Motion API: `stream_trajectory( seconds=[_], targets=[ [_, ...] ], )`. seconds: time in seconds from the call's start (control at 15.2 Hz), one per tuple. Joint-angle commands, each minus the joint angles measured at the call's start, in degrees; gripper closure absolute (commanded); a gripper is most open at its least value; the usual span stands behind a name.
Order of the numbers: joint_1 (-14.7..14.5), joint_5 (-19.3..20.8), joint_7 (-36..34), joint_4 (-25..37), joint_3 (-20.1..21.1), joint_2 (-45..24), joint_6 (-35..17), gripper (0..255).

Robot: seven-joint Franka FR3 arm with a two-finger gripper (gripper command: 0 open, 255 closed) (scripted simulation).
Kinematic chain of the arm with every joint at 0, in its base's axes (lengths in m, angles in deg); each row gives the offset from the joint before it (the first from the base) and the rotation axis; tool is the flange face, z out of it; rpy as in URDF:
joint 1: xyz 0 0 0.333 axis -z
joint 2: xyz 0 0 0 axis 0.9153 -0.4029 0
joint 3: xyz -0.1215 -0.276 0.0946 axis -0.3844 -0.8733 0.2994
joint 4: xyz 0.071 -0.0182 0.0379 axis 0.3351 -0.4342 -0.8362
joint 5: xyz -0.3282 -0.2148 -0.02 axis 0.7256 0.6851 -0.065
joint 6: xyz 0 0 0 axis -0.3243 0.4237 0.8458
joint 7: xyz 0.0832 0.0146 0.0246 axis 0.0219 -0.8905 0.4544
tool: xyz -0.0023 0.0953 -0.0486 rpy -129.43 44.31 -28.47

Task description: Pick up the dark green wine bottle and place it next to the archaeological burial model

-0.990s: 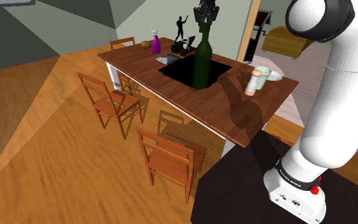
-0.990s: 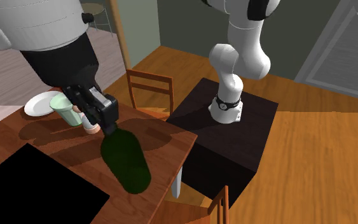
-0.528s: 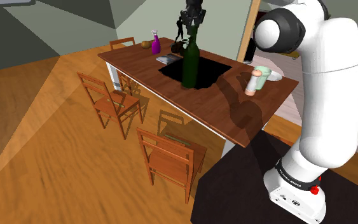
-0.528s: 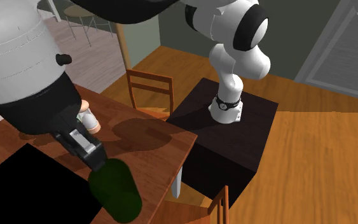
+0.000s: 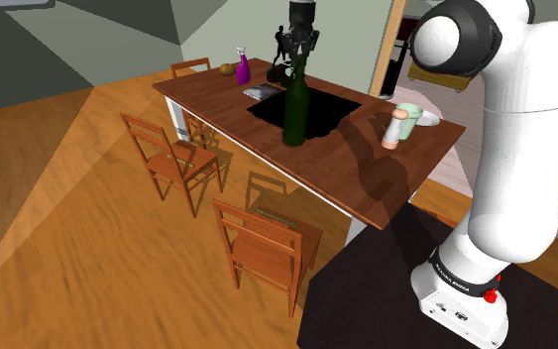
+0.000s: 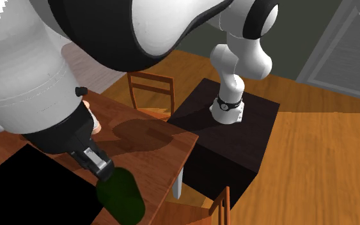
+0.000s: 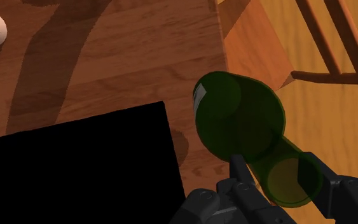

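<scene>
Shoulder view
Claw (image 5: pixel 299 50): is pointing straight down, its fingers clamping the neck of the dark green wine bottle (image 5: pixel 296 111).
Bottle: is hanging upright over the brown table (image 5: pixel 366 178), at the near edge of the black area (image 5: pixel 332 103) drawn in the tabletop. I cannot tell whether its base is touching the wood.
Burial model (image 5: pixel 278 73): is sitting on the table just behind the bottle, towards the far end and apart from it.
Far end of the table: a purple spray bottle (image 5: pixel 242 61) is standing there, with a black figurine (image 5: pixel 280 38) showing beside the claw.
View's right end of the table: a shaker (image 5: pixel 396 127), a pale green cup (image 5: pixel 409 113) and a plate (image 5: pixel 429 119) are sitting together, well apart from the bottle.
Arm (image 5: pixel 514 159): is rising from the black stand (image 5: pixel 376 297) at the lower right.

Second exterior view
Claw (image 6: pixel 103 171): is gripping the bottle (image 6: pixel 122 198) at the neck, under the arm's big white and black wrist.
Bottle: is showing over the table (image 6: pixel 162 137), beside the black area (image 6: pixel 25 192).
Stand (image 6: pixel 233 144): is sitting past the table's corner, next to a wooden chair (image 6: pixel 149 86).

Wrist view
Claw (image 7: pixel 284 173): is pressing one finger (image 7: pixel 241 167) on each side of the bottle's neck, so the jaws are standing only a neck's width apart.
Bottle (image 7: pixel 244 121): is stretching away from the claw, its body showing against the table's (image 7: pixel 126 57) edge, just beside the black area (image 7: pixel 75 172).
</scene>
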Motion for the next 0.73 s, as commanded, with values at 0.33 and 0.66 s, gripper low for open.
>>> stream_trajectory(
  seconds=[0.33,0.66],
  targets=[
    [-0.67,0.38,0.16,-9.04,-0.01,2.19,-6.94,255],
    [-0.96,0.49,0.26,-14.04,0.02,2.93,-11.18,255]
  ],
)
